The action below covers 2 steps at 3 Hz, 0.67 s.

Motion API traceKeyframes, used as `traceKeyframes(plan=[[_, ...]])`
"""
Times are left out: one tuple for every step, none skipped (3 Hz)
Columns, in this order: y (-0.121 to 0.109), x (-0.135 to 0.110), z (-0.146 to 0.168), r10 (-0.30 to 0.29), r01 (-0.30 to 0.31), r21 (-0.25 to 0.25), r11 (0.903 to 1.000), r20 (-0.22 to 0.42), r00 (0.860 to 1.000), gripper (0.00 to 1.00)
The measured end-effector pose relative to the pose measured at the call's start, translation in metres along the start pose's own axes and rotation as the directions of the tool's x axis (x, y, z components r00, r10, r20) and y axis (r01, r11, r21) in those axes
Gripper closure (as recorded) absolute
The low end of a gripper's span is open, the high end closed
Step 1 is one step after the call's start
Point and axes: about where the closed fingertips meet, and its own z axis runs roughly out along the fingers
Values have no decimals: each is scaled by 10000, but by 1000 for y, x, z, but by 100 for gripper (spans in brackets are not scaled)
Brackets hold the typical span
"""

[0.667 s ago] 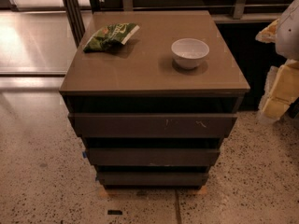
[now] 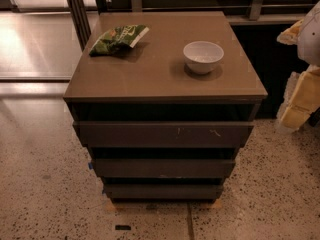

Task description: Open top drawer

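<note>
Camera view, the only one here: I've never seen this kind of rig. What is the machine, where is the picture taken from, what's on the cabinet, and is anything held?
The machine is a robot with a right arm ending in a two-finger gripper. The gripper seems to be the pale white-and-yellow shape at the right edge, beside the cabinet and apart from it. The single camera looks down at the cabinet from the front; where it is mounted is not known. On the cabinet's top lie a green snack bag at the back left and a white bowl at the right. Below are three drawer fronts; the top drawer, the widest, has small white scratches. Nothing appears to be held.
</note>
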Motion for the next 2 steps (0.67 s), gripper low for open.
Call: traceKeyframes(plan=[[21, 12, 12, 980, -991, 139, 9950, 664, 9930, 0], [57, 37, 63, 2825, -2766, -578, 9593, 1809, 9421, 0]])
